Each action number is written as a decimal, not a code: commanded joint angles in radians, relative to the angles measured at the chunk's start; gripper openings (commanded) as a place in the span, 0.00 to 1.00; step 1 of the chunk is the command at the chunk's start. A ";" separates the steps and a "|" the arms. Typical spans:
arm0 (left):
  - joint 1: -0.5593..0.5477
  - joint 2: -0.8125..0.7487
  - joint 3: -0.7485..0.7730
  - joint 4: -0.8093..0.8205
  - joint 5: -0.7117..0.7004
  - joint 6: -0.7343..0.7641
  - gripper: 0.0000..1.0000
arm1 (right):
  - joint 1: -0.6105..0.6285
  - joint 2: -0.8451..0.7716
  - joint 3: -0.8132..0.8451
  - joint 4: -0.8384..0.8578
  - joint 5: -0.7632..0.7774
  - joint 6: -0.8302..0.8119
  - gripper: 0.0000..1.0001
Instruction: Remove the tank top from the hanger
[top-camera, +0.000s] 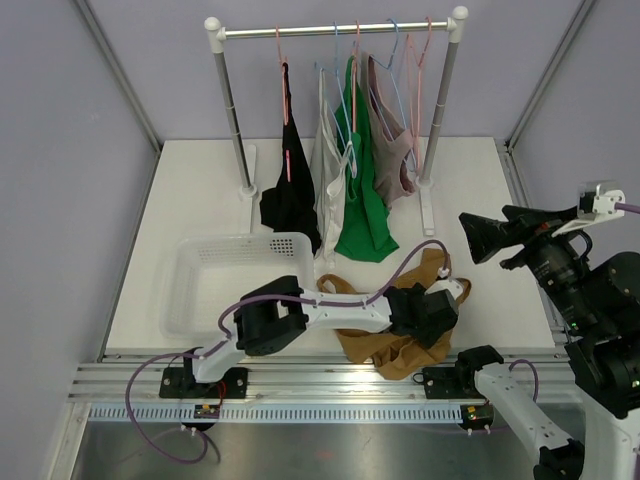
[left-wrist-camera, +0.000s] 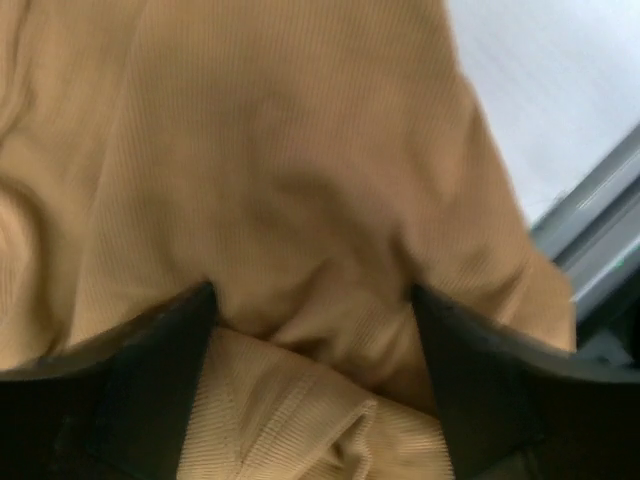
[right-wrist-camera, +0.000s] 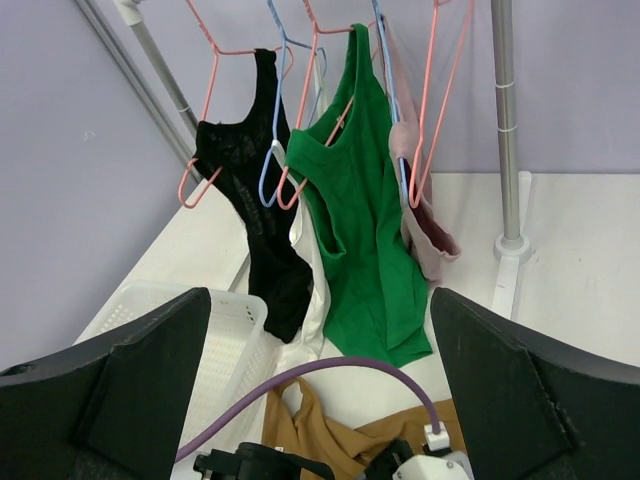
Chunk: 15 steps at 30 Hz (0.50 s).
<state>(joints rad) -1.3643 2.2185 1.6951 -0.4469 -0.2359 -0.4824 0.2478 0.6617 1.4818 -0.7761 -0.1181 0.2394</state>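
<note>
A tan tank top (top-camera: 385, 345) lies crumpled on the table near the front edge, off any hanger. My left gripper (top-camera: 432, 315) is low over its right part. In the left wrist view the left gripper (left-wrist-camera: 315, 335) is open, with its fingers (left-wrist-camera: 160, 385) pressed on either side of a fold of tan ribbed cloth (left-wrist-camera: 290, 180). My right gripper (right-wrist-camera: 320, 390) is open and empty, held up and facing the rack; it is at the right in the top view. Black (top-camera: 288, 190), white (top-camera: 330, 170), green (top-camera: 362, 195) and mauve (top-camera: 392, 150) tops hang on hangers.
The clothes rack (top-camera: 330, 31) stands at the back of the table on two posts. A white basket (top-camera: 190, 290) sits at the front left, next to the tan top. My raised right arm is at the right edge. A purple cable (top-camera: 400, 265) arches over the left arm.
</note>
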 joint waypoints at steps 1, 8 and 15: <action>-0.024 0.033 0.075 -0.093 -0.034 -0.010 0.62 | -0.002 -0.037 0.009 -0.003 -0.020 -0.008 0.99; -0.028 -0.075 0.038 -0.084 -0.020 -0.028 0.00 | -0.002 -0.074 0.034 -0.051 -0.057 -0.018 1.00; -0.029 -0.414 -0.058 -0.073 -0.132 -0.004 0.00 | -0.002 -0.089 0.048 -0.068 -0.020 -0.037 1.00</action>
<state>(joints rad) -1.3888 2.0121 1.6306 -0.5629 -0.2882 -0.4976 0.2478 0.5846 1.5040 -0.8391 -0.1425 0.2245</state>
